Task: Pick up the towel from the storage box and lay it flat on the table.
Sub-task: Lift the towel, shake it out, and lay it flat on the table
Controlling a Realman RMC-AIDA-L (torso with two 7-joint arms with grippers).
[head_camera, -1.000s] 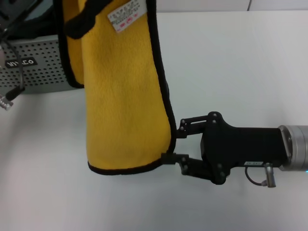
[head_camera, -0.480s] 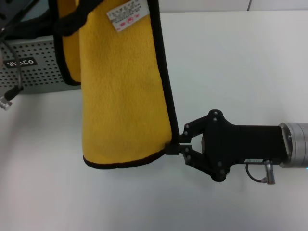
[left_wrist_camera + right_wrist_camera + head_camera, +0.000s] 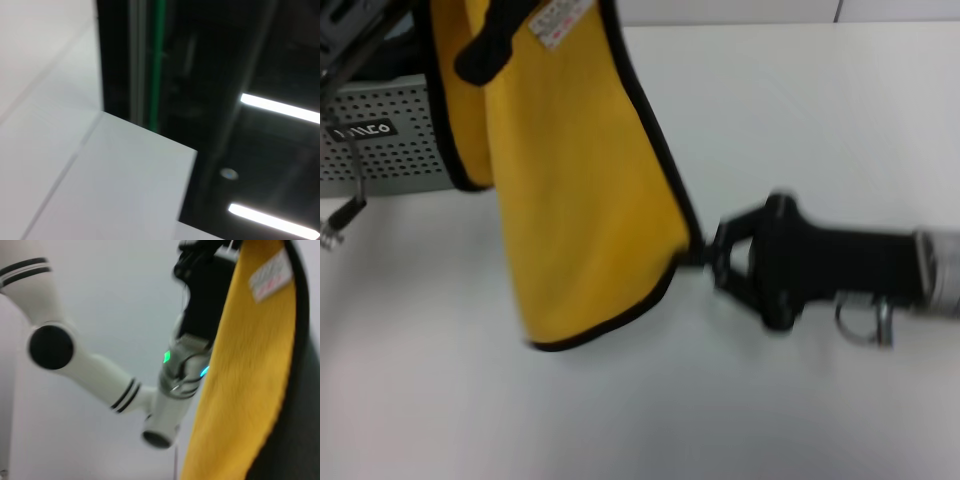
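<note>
Since the earlier frame the towel's (image 3: 585, 190) lower corner has swung rightward, pinched by the right gripper (image 3: 705, 258). The towel hangs leftward and up from it toward the left gripper (image 3: 207, 252), whose grip I cannot tell.

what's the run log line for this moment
stage: spreading | towel: hanging, yellow face out | right gripper: pinching lower corner | left gripper: holding top | storage box: behind | table: towel not laid

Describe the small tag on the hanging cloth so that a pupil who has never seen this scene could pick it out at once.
Start at the white table, then find the yellow towel hanging over its left part, in front of the perforated storage box. Near the towel's top sits a small white tag. It is the only white patch with red print on the yellow face.
</note>
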